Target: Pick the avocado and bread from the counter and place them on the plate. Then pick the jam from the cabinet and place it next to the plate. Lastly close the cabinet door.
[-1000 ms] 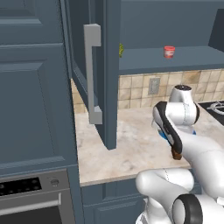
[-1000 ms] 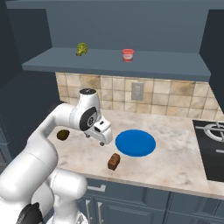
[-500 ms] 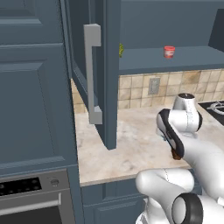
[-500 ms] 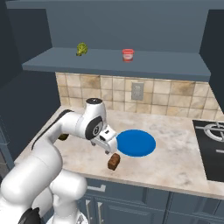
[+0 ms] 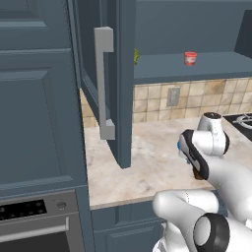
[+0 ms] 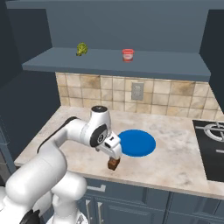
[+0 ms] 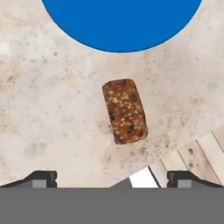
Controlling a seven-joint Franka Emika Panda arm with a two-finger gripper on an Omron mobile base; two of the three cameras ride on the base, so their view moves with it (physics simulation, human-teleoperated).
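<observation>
The bread (image 7: 124,111), a brown seeded oblong, lies on the beige counter (image 7: 52,109) just short of the blue plate (image 7: 122,22). My gripper (image 7: 113,178) hangs open above it, fingertips wide on either side and nothing between them. From the right base view the gripper (image 6: 114,156) points down over the bread (image 6: 113,164) near the counter's front edge, left of the plate (image 6: 136,142). The red jam (image 6: 127,54) stands on the cabinet shelf (image 6: 109,65). The cabinet door (image 5: 118,83) stands open. My arm hides the avocado.
A small green item (image 6: 81,48) sits on the shelf left of the jam. A black cooktop (image 6: 212,135) lies at the counter's right end. The open door's handle (image 5: 104,83) juts over the counter's left part. An oven (image 5: 34,221) sits below left.
The arm has swung from the back left of the counter toward the front edge, and the hand has come down over the bread. The jaws have stayed open.
</observation>
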